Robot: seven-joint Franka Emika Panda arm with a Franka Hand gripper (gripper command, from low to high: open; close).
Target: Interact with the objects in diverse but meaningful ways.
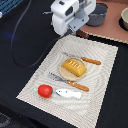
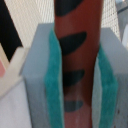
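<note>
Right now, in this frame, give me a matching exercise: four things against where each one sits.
Things:
1. tomato
2. bread
3. sausage
4. pot

Places:
A. on the plate
B. off the mat, on the brown surface
C. between the teal pads
D. on the mat, beside the white-blue piece

Pairs: 1-D, 2-A, 3-C, 4-B
</note>
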